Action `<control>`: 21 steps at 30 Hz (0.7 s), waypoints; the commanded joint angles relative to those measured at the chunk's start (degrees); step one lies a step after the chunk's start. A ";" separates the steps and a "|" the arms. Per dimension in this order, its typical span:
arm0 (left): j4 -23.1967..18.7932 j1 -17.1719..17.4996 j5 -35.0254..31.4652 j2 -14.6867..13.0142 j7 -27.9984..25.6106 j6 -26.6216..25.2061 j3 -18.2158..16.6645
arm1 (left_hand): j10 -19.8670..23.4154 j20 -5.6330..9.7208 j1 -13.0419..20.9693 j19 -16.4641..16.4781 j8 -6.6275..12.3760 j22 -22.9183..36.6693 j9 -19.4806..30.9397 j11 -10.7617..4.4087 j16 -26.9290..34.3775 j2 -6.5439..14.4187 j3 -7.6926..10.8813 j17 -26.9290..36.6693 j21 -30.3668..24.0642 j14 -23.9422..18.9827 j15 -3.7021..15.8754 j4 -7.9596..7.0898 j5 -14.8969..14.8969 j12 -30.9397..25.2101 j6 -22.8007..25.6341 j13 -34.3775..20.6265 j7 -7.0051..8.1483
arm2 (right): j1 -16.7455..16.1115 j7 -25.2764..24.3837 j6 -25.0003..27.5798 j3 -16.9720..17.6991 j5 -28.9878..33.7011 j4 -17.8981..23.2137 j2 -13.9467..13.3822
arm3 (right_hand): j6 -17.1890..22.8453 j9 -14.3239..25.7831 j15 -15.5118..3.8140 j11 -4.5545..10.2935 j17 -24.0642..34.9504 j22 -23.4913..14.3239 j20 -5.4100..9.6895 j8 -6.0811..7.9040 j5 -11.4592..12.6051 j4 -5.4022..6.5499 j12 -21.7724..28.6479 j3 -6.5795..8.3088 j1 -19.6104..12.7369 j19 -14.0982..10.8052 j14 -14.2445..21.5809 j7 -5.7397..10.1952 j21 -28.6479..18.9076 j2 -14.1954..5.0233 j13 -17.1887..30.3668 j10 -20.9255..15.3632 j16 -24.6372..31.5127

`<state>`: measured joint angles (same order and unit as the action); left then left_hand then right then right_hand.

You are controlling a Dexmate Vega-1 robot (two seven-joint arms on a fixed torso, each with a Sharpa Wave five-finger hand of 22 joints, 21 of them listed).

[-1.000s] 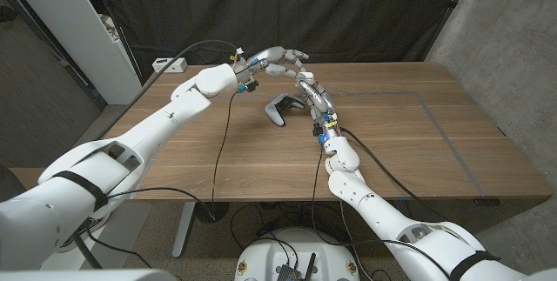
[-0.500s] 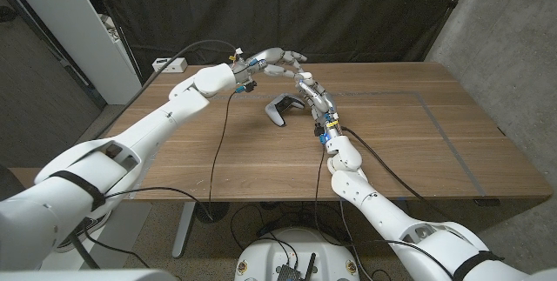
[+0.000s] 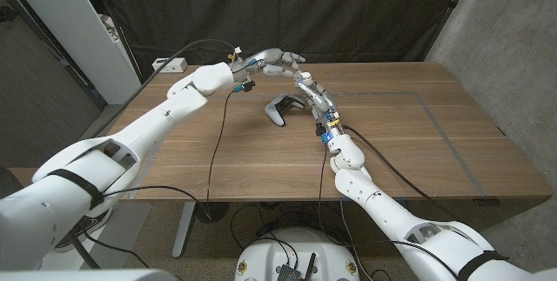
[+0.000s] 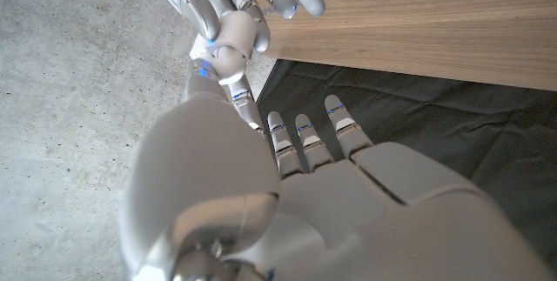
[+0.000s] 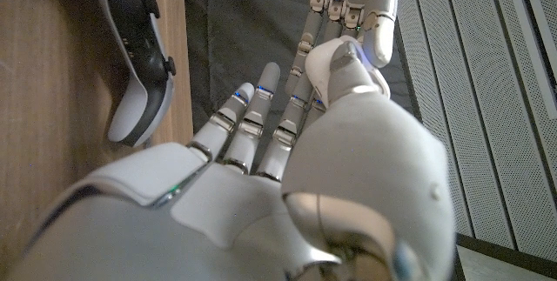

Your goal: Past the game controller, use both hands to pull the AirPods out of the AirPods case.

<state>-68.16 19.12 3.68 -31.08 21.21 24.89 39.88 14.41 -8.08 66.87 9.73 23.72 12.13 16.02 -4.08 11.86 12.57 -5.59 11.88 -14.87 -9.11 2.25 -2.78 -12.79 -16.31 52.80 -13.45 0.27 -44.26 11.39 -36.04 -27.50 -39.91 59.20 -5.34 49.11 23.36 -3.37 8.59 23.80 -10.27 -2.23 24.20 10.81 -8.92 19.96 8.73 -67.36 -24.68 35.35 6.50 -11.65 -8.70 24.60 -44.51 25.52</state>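
wooden table [image 3: 409, 142], white game controller [image 3: 280, 109], no legible markings

The white and black game controller [image 3: 282, 109] lies on my wooden table [image 3: 409, 133], left of the middle, its grips pointing toward me. A case sits between my fingertips beyond it.
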 commanded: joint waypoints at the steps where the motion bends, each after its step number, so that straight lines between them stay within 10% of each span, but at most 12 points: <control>1: 0.40 -0.57 0.87 -0.43 1.95 -0.72 0.23 | 0.10 -0.12 -1.35 0.23 2.25 0.24 7.71 0.20 0.37 0.09 6.72 0.34 -0.52 -0.05 0.71 -7.03 -0.05 0.19 5.26 -0.34 1.50 | -0.08 0.71 1.78 -0.15 -0.09 1.34 -1.59 | 2.06 4.42 -10.20 0.05 0.41 -0.27 0.28 3.86 0.00 0.74 0.26 1.13 0.08 0.05 0.50 1.78 -0.38 -0.53 0.34 -0.20 -0.01; 21: 2.27 -0.46 -0.06 -0.72 0.03 -0.43 -0.08 | 0.62 -0.01 -9.79 0.12 -1.31 0.59 5.78 0.05 0.93 0.16 12.09 0.95 -1.03 -0.85 0.81 -8.68 0.10 0.13 3.63 -0.46 0.36 | 3.02 14.58 3.41 0.68 -5.88 -3.51 -1.80 | 0.94 5.46 -10.14 1.26 1.12 -0.34 0.22 4.12 -0.14 1.16 -0.35 1.12 0.06 1.62 -1.96 2.66 -0.07 -0.42 1.30 1.64 -1.12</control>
<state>-66.91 18.38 3.96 -31.65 22.40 24.58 40.13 14.42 -8.08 58.43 9.73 23.67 12.40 16.04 -4.09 12.54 12.82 4.85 12.65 -15.32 -9.53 2.24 -10.64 -12.52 -16.31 52.81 -13.73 0.28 -43.02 18.83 -32.97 -27.34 -43.11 58.57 -7.34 47.55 23.27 -3.19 9.71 24.60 -10.26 -2.01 24.20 10.38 -8.03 19.69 9.58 -67.24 -23.57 33.84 6.20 -11.65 -8.77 25.66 -43.14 24.68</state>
